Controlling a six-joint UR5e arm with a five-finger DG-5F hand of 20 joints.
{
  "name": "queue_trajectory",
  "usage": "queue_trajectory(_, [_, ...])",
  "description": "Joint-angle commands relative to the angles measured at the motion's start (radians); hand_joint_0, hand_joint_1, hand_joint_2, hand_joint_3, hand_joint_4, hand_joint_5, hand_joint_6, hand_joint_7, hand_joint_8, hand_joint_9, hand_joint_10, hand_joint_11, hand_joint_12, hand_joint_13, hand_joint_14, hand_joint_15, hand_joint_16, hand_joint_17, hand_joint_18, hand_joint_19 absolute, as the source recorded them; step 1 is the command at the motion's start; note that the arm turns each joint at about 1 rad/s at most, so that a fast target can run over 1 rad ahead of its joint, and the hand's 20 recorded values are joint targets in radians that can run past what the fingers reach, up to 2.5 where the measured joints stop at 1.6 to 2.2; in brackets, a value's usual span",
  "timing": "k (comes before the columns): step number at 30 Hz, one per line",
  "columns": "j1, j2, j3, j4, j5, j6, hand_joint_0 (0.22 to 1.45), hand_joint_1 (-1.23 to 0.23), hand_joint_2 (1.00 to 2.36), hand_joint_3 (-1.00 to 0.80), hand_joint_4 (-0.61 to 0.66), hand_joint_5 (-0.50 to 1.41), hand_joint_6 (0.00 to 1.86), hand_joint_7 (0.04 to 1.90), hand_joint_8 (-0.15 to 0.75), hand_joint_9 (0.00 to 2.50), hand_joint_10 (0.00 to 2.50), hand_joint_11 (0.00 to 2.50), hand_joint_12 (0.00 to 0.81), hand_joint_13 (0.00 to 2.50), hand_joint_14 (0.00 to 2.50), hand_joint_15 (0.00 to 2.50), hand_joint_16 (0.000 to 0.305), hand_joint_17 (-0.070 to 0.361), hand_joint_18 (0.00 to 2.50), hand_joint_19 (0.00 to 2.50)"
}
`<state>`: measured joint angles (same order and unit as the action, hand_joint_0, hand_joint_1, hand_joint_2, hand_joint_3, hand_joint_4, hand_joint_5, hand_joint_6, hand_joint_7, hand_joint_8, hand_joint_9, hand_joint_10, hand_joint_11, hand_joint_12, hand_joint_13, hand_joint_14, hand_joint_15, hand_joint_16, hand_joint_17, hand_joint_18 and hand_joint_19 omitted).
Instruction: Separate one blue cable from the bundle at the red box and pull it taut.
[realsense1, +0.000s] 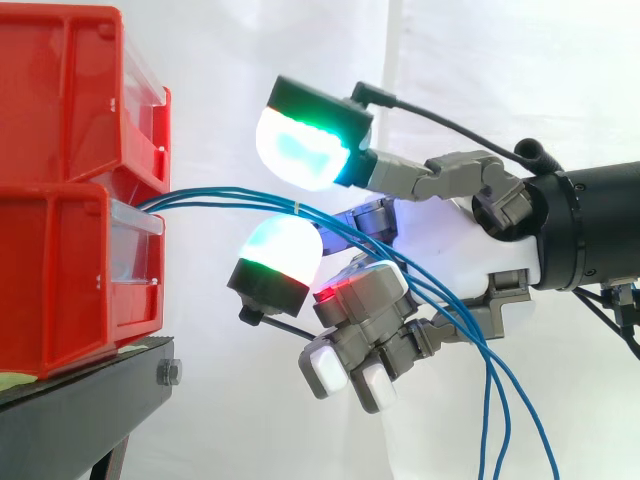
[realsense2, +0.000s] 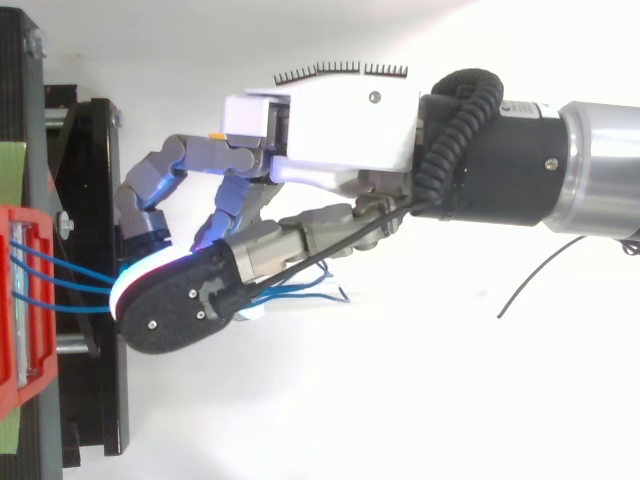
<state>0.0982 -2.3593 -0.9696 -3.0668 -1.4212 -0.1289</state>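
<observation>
Blue cables (realsense1: 287, 204) bundled, exiting lower red box (realsense1: 50, 290) front — drooping rightward, slack.

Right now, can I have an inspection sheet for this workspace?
Surface: black stand carrying the bins.
Job's things: two red bins, stacked; blue cables leaving at the lower bin's front.
Clutter: nothing seen.
Hand: hand right of the bins, around the cables; whether it holds one cannot be told.
Cables: bundle passes through the hand, then hangs slack downward; none looks taut.
Surroundings: white curtain behind.
</observation>
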Motion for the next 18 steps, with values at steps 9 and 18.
queue_trajectory(9, [0.000,0.000,-0.001,0.002,0.001,0.000,0.64,-0.83,1.02,-0.23,0.04,-0.16,0.88,1.25,0.306,1.22,0.02,1.49,0.421,0.93,0.03,0.70,0.051,0.114,0.93,0.77])
queue_trajectory(18, [0.000,0.000,-0.001,0.002,-0.001,0.000,0.84,-0.94,1.00,-0.50,-0.06,-0.17,0.92,1.28,0.299,1.18,0.02,1.48,0.402,0.90,0.03,0.68,0.048,0.108,0.87,0.70])
